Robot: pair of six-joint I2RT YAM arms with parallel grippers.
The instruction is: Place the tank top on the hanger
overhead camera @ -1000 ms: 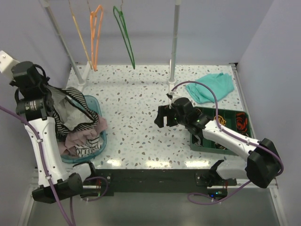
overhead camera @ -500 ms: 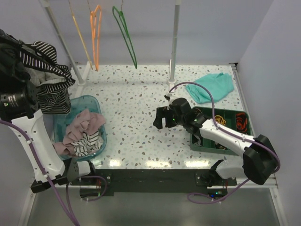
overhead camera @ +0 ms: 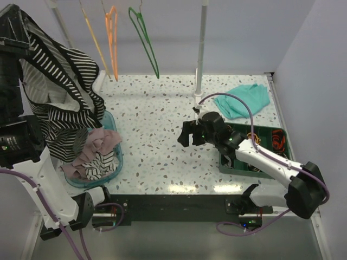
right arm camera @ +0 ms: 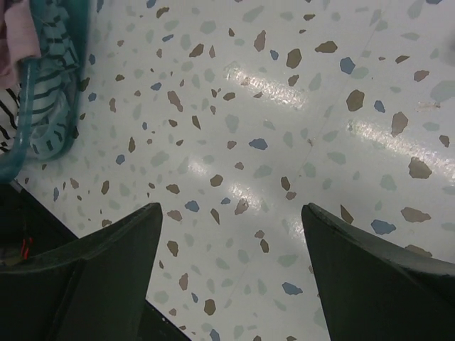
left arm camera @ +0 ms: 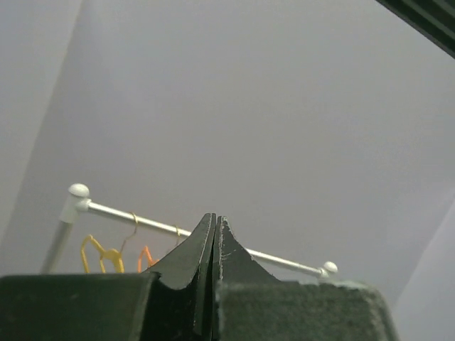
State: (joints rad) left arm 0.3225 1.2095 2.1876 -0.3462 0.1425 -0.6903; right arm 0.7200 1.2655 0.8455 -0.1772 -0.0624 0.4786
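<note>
The striped tank top (overhead camera: 59, 92) hangs from my left gripper (overhead camera: 19, 16), which is raised high at the far left, above the basket. Its dark-edged straps run up to the fingers. In the left wrist view the left gripper (left arm camera: 215, 217) is shut, pointing up at the rack bar, and no fabric shows there. The green hanger (overhead camera: 143, 40) hangs on the rack at the back, right of the orange one. My right gripper (overhead camera: 186, 134) is open and empty, low over mid-table; it also shows in the right wrist view (right arm camera: 231, 206).
A teal basket (overhead camera: 116, 157) at the front left holds a mauve-pink garment (overhead camera: 100, 142) and another striped piece (overhead camera: 100, 165). An orange hanger (overhead camera: 111, 38) and a yellow hanger (overhead camera: 93, 40) hang on the rack. A teal cloth (overhead camera: 244, 100) and a green tray (overhead camera: 271, 162) are on the right.
My left arm has lifted the tank top up out of the basket and high toward the camera. The right arm has barely moved.
</note>
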